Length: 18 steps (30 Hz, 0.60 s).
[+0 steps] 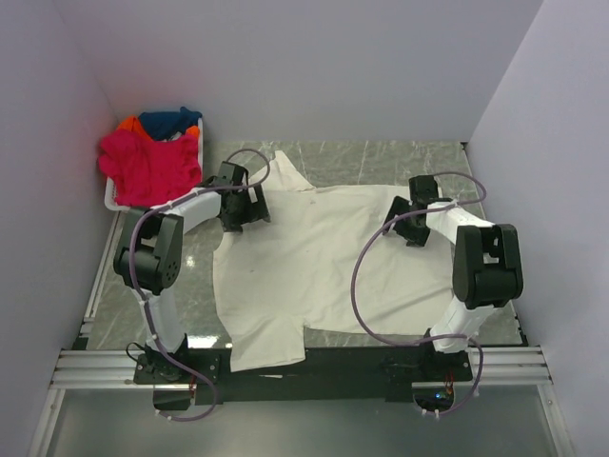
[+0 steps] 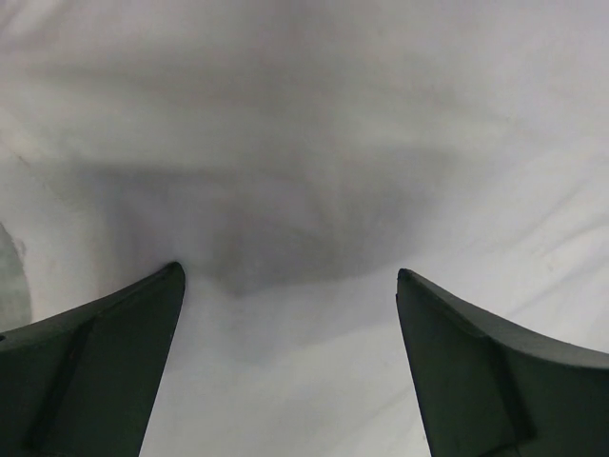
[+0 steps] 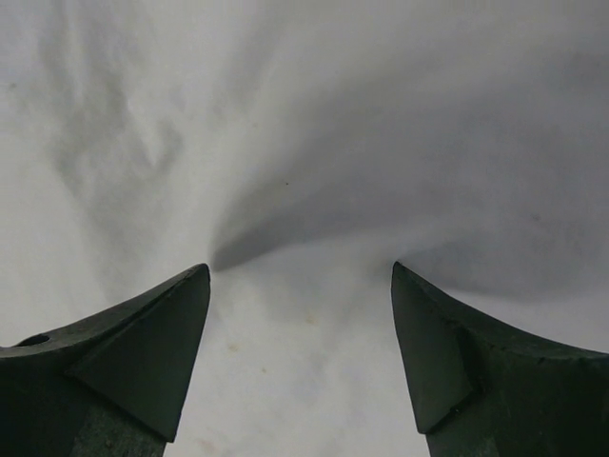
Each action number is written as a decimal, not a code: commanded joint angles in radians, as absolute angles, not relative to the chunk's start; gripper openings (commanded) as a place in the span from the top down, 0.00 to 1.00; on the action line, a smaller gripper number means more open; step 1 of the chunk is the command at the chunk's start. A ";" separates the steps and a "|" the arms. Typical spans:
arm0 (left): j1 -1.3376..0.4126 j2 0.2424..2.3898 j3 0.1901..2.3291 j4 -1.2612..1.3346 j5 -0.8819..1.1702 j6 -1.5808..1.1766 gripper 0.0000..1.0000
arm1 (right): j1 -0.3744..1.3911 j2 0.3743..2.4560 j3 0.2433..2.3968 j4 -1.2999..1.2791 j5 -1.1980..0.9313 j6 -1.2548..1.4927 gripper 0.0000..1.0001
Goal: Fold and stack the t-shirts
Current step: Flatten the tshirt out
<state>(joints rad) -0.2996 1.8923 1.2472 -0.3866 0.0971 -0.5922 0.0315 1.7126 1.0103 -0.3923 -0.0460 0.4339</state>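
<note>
We see the cream t-shirt (image 1: 324, 257) spread open across the middle of the counter (image 1: 381, 157), mostly flat with soft wrinkles. One sleeve points toward the far left, and another hangs toward the near edge, where it laps onto the dark strip in front of the arm bases. The left end effector (image 1: 242, 208) sits low over the far-left part of this shirt, close to the far sleeve. In the left wrist view its jaws stand wide apart, with nothing but pale cloth and a broad shadow between them. The right end effector (image 1: 407, 225) sits over the right part of the same shirt. In the right wrist view its jaws are also apart, and a shallow crease runs away from the tip of one of them. Neither is clamped on the cloth, and we cannot tell whether the tips actually press on it. The other shirts are well apart from the cream one, heaped in a white basket (image 1: 109, 198) at the far left corner of the counter. The pink t-shirt (image 1: 152, 167) lies on top and spills over the rim, with the dark blue t-shirt (image 1: 167, 122) behind it and a bit of the orange t-shirt (image 1: 127, 124) at the far left of the heap. Plain pale walls close in the counter on the left, right and far sides.
</note>
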 commanded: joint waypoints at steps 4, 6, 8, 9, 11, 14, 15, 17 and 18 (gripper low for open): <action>-0.267 1.997 1.325 -0.380 0.092 -0.575 0.01 | 0.034 1.801 1.086 -0.446 -0.032 0.451 0.19; -0.262 2.031 1.347 -0.388 0.095 -0.566 0.00 | 0.032 1.827 1.107 -0.468 -0.015 0.456 0.20; -0.256 2.071 1.391 -0.397 0.097 -0.552 0.01 | 0.034 1.857 1.150 -0.498 -0.006 0.456 0.19; -0.253 2.085 1.410 -0.411 0.097 -0.548 0.01 | 0.034 1.870 1.169 -0.512 -0.002 0.456 0.19; -0.244 2.121 1.468 -0.425 0.095 -0.534 0.01 | 0.034 1.897 1.219 -0.543 -0.002 0.454 0.19; -0.229 2.174 1.560 -0.446 0.098 -0.516 0.01 | 0.034 1.943 1.296 -0.584 0.023 0.448 0.19; -0.226 2.189 1.587 -0.454 0.098 -0.509 0.01 | 0.032 1.957 1.317 -0.598 0.026 0.446 0.19; -0.219 2.239 1.681 -0.482 0.107 -0.482 0.01 | 0.034 1.997 1.383 -0.633 0.026 0.443 0.19; -0.221 2.255 1.712 -0.489 0.110 -0.473 0.01 | 0.032 2.011 1.405 -0.644 0.028 0.443 0.19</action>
<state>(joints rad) -0.2352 2.1670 1.6428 -0.4313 0.1123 -0.5369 0.0315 1.9488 1.3369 -0.5892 0.0032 0.4484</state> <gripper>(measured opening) 0.994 0.809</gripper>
